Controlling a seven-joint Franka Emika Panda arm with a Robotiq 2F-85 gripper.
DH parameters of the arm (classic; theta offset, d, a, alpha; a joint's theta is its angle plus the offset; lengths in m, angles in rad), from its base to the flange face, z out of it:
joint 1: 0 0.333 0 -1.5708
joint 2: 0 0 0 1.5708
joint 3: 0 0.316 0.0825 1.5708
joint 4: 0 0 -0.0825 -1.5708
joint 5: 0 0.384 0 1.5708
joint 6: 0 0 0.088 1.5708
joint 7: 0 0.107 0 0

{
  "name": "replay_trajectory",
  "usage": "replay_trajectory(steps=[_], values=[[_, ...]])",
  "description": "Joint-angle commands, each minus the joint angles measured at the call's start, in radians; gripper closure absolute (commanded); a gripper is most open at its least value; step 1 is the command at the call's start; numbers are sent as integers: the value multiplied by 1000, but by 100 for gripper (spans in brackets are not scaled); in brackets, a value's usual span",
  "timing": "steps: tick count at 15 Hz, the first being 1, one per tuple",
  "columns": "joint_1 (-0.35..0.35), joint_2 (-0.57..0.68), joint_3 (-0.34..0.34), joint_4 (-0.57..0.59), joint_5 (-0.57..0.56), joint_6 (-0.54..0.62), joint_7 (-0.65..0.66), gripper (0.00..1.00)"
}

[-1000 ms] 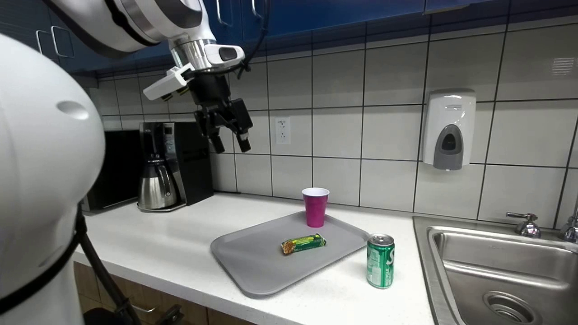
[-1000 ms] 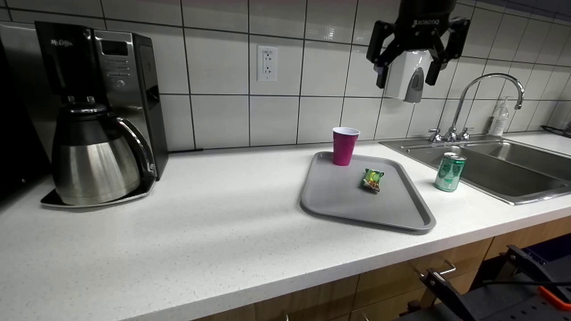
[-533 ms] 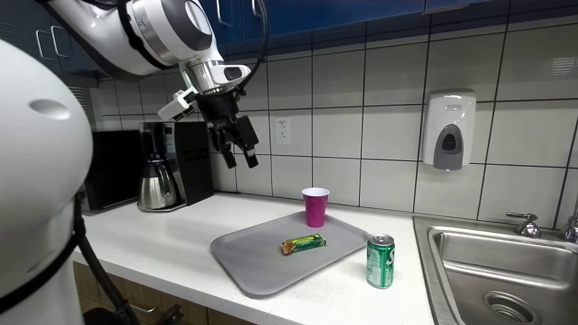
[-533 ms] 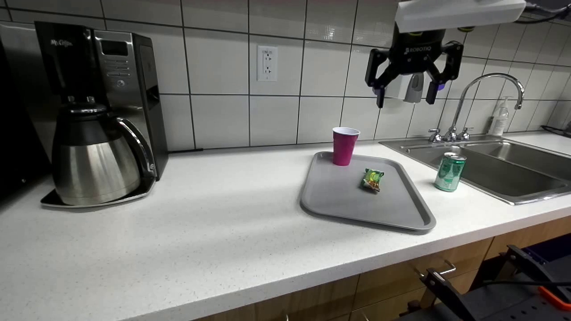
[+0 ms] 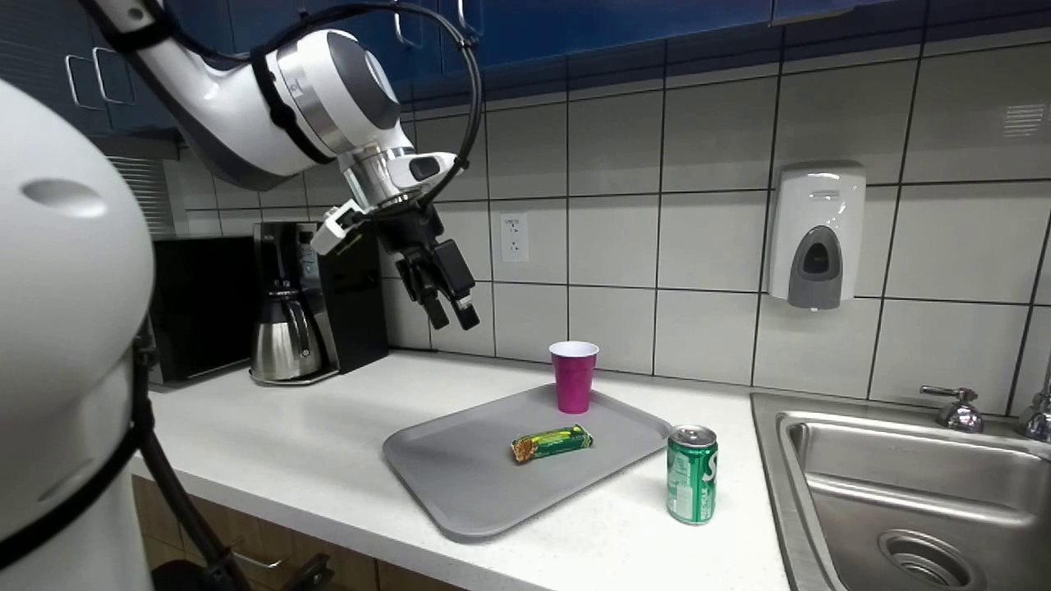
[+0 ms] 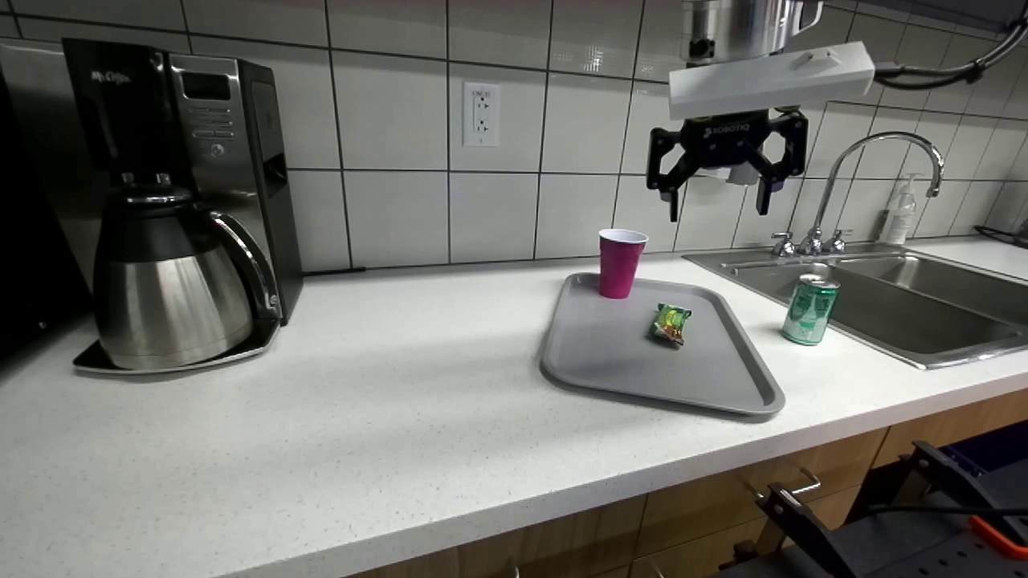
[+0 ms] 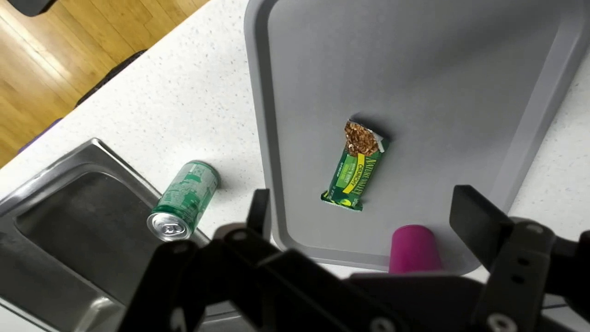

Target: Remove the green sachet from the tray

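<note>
"White counter, tiled wall behind. Where's the green sachet?"

"Flat on the grey tray, near the middle, apart from the magenta cup standing by a corner."

"And the gripper?"

"Fingers spread wide, nothing gripped, hanging well above the counter. I'd guess that's so they can straddle the sachet; its length runs roughly crosswise to the line between the fingertips, which should let them close on its narrow width."

"Does the wrist view add anything?"

"Wrapper lettering, large enough to read, and wooden floor past the counter. It barely tells the height, though; both exterior views give that, plus the coffee maker, which the wrist view leaves out."
</note>
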Motion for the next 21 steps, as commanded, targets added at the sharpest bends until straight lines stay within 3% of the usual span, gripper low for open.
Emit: replay_trajectory(steps=[1,7,21], values=[[-23,101,-12,56,-85,31,100,0],[-6,242,-103,123,-134,98,155,0],[103,544,-311,293,-61,207,148,0]])
